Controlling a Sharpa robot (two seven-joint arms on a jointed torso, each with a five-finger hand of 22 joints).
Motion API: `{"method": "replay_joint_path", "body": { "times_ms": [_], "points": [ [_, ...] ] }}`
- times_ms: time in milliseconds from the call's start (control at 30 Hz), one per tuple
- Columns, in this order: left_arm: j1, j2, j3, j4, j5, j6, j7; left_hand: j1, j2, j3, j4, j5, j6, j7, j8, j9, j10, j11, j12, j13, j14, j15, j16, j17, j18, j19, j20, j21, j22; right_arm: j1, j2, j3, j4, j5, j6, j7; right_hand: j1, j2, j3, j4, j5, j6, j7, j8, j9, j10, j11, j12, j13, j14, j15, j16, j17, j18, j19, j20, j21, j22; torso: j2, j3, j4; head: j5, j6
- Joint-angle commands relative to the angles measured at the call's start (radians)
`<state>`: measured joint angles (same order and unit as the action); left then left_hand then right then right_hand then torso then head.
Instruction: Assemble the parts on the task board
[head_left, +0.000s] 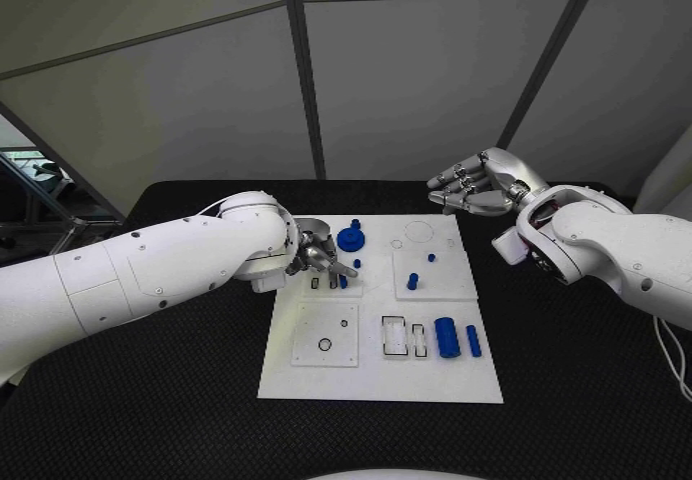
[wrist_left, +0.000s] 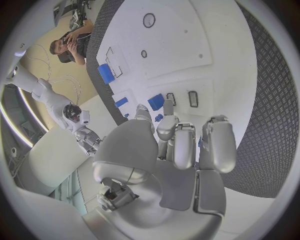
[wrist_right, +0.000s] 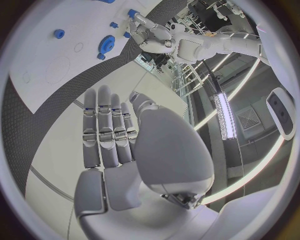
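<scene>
Black textured matting covers the table (head_left: 173, 400), with grey wall panels behind it; the white task board (head_left: 382, 385) lies at the centre.

My left hand (head_left: 320, 257) hovers above the board's far-left section, fingers curled down over two small dark slots. In the left wrist view my fingertips (wrist_left: 167, 124) sit beside a small blue part (wrist_left: 155, 102); I cannot tell whether they pinch anything.

Just right of that hand stands a blue gear (head_left: 351, 238). Further right, small blue pegs (head_left: 413, 281) stand on the raised far-right plate. On the near edge, a blue cylinder (head_left: 447, 337) and a narrow blue bar (head_left: 473, 341) lie side by side, next to two rectangular recesses.

My right hand (head_left: 469, 185) hovers above the table beyond the board's far-right corner, fingers straight, close together, holding nothing.
</scene>
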<state>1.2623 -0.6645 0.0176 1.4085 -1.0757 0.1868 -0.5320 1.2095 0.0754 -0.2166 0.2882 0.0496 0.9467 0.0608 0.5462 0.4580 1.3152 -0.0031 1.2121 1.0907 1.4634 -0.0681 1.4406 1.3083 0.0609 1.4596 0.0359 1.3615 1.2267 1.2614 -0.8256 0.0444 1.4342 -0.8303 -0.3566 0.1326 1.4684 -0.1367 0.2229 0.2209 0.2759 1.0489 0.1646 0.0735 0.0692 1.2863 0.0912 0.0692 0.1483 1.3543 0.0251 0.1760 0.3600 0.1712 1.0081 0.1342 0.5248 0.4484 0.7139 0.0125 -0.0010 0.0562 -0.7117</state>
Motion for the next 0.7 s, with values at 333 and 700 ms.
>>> {"method": "replay_joint_path", "body": {
  "times_ms": [333, 700],
  "points": [
    [0.002, 0.007, 0.0, 0.0, -0.009, 0.02, -0.009, 0.022, 0.018, 0.003, -0.008, 0.008, -0.018, 0.001, 0.019, 0.025, 0.002, -0.008, 0.008, 0.006, 0.063, -0.006, -0.002, 0.109, 0.0, 0.014, -0.004, 0.009, 0.012, 0.002, 0.008, 0.001, -0.007, 0.0, 0.009, -0.003, -0.006, -0.004, 0.007, -0.002, 0.009, -0.004, 0.009, -0.007, -0.001, -0.008, 0.005, -0.006, -0.006, -0.002, 0.01, -0.016, -0.004, 0.009, -0.003, 0.009, -0.011, -0.005, 0.0, 0.0002, 0.0003, 0.008, -0.001],
    [0.003, 0.013, 0.0, 0.0, -0.009, 0.02, -0.009, 0.084, 0.034, 0.049, -0.034, 0.008, -0.039, 0.001, 0.038, 0.061, 0.0, -0.009, 0.008, 0.009, 0.064, -0.006, -0.003, 0.11, -0.001, 0.015, -0.005, 0.014, 0.022, 0.002, 0.014, 0.0, -0.011, -0.023, 0.018, -0.01, -0.003, -0.004, 0.009, -0.006, 0.009, -0.007, 0.01, -0.007, -0.001, -0.011, 0.007, -0.006, -0.011, -0.005, 0.012, -0.025, -0.007, 0.009, -0.005, 0.011, -0.017, -0.009, 0.0, 0.0002, 0.0003, 0.007, -0.006]
  ]
}}
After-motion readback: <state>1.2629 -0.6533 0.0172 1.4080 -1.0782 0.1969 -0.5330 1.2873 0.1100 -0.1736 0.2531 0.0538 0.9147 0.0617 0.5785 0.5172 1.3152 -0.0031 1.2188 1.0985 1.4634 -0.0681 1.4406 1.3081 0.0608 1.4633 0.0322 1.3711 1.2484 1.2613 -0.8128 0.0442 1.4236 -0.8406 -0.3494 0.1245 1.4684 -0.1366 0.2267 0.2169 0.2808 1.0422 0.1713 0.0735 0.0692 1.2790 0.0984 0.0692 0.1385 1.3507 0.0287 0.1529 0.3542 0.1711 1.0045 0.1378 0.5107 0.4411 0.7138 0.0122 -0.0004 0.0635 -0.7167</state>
